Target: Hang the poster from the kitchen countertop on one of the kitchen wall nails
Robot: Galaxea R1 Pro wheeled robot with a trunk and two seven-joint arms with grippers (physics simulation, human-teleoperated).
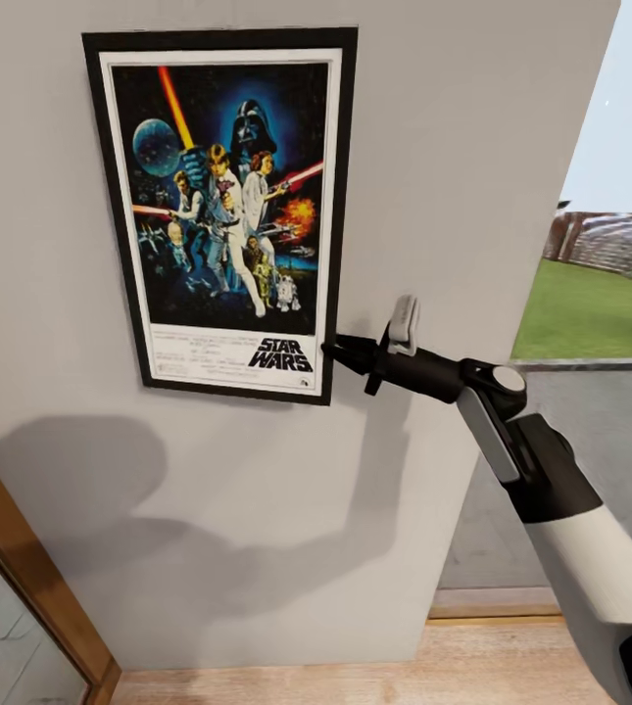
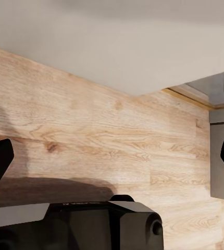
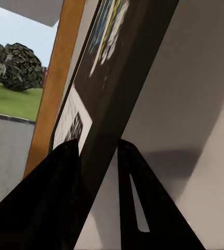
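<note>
The Star Wars poster (image 1: 222, 211) is held upright just in front of the light grey wall (image 1: 472, 147), black frame and white border all in sight. My right gripper (image 1: 335, 349) reaches in from the right and is shut on the frame's lower right edge. In the right wrist view the two dark fingers (image 3: 65, 172) straddle the poster's frame (image 3: 117, 99), one on each side. My left gripper (image 2: 112, 159) hangs open over the wooden floor (image 2: 101, 130), holding nothing. No nail head is visible; the countertop is out of view.
A wooden door frame (image 1: 22, 548) runs diagonally at the lower left. To the right of the wall's edge is an opening onto pavement and a green lawn (image 1: 590, 304). Light wood flooring (image 1: 355, 676) lies below the wall.
</note>
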